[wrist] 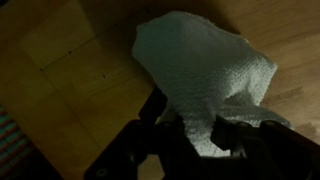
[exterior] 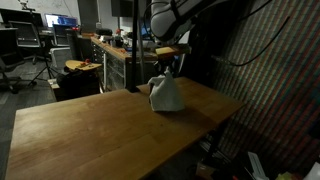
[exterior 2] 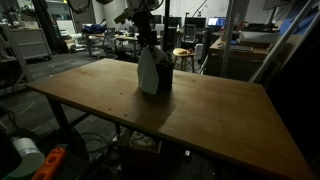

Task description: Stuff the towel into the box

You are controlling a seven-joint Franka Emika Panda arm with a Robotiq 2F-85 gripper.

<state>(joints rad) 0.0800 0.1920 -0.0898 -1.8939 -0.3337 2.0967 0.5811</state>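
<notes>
One pincer point(wrist: 195, 128), tight around towel point(wrist: 200, 60)

Towel point(wrist: 205, 70): pale grey-white, nubby looped texture seen in wrist view. Table point(exterior: 90, 125): warm mid-brown wood, faint grain and darker plank seams noted. Gripper point(wrist: 195, 128): black, matte. Wall panel point(exterior: 285, 70): fine parallel ribbing, dull red and grey. Orange item point(exterior 2: 50, 162) seen below table edge.

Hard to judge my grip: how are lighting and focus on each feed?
Wrist view: dim and soft; the hand is a dark silhouette, the towel pale and readable. Both exterior views: low light, towel stands out on the wooden table.
</notes>
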